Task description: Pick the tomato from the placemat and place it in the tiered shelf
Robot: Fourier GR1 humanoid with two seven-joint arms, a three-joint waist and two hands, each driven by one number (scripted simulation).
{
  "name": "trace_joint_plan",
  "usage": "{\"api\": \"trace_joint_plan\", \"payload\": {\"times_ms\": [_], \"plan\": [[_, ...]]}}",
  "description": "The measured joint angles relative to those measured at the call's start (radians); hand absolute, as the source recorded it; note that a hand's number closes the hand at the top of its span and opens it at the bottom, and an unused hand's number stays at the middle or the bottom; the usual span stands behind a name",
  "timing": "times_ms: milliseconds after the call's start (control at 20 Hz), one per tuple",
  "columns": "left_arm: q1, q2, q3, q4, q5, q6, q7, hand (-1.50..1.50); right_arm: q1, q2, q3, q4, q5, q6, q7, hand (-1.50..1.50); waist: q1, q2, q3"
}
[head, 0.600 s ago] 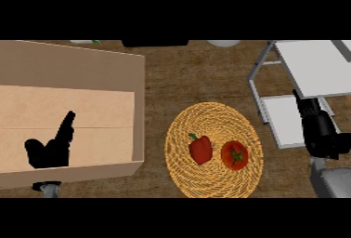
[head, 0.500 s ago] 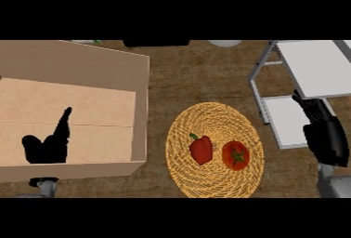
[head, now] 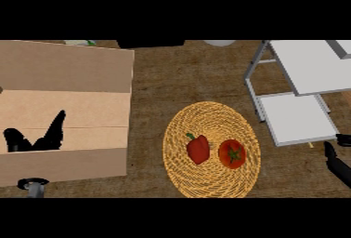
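Head view, one tomato [head: 232, 154], one pepper [head: 198, 148], one placemat [head: 205, 116]

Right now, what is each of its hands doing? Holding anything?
Left hand: open, fingers straight, over the cardboard box, holding nothing.
Right hand: mostly cut off at the edge; cannot be told.

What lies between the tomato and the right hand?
In the head view, only woven placemat and bare counter lie between the tomato and the right hand; the tiered shelf sits farther back.
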Motion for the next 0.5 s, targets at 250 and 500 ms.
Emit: {"api": "trace_joint_plan", "payload": {"times_ms": [250,500], "plan": [[-0.025,-0.006,-0.001,0.02,0.013,-0.015,0.038,0.0,0.167,0.01,-0.007,-0.091,-0.018,0.089,-0.121,-1.5,0.019,-0.001,-0.001],[-0.033,-0.011,-0.006,0.015,0.004,-0.011,0.062,0.0,0.314,-0.047,0.027,-0.267,0.008,0.17,-0.1,-1.5,0.029,0.0,-0.003]]}}
